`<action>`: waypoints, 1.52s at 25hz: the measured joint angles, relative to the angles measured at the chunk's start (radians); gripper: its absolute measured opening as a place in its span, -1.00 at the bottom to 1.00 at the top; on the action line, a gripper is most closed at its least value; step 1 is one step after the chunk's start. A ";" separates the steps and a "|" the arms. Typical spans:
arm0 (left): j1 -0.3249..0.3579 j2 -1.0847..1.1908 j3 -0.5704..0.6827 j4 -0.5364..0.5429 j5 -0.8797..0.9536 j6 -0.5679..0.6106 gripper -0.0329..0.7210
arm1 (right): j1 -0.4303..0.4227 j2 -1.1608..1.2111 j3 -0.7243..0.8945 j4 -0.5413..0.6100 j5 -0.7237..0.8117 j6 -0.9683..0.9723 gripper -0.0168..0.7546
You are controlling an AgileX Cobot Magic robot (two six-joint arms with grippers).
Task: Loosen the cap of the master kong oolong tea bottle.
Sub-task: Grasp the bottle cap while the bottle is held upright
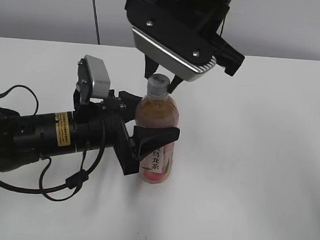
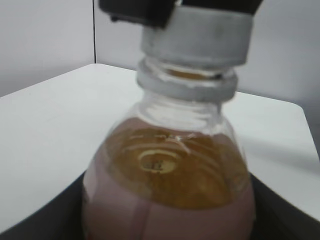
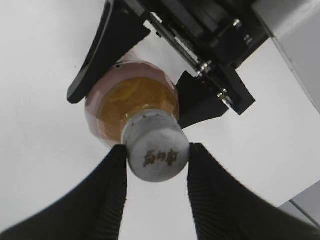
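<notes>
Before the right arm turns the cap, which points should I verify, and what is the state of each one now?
1. Bottle upright on the table: ok.
2. Left tool clamps the bottle body on both sides: ok.
3. Right tool centred over the cap, one finger on each side: ok.
4. Right fingers pressing firmly on the cap: cannot tell; they stand right at its edge.
5. Cap fully seated on the neck: cannot tell, the view is blurred.

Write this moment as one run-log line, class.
left gripper: shut on tea bottle | right gripper: fingers flanking cap | bottle upright on table
</notes>
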 joint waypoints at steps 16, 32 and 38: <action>-0.002 0.000 -0.001 0.000 0.003 -0.009 0.31 | 0.007 0.003 0.000 0.117 -0.018 0.276 0.54; -0.002 0.000 -0.001 0.001 0.003 -0.011 0.30 | 0.007 -0.027 -0.025 -0.002 -0.110 1.491 0.57; -0.002 0.000 -0.001 0.001 0.003 -0.011 0.30 | 0.007 -0.027 -0.031 -0.077 -0.035 1.879 0.57</action>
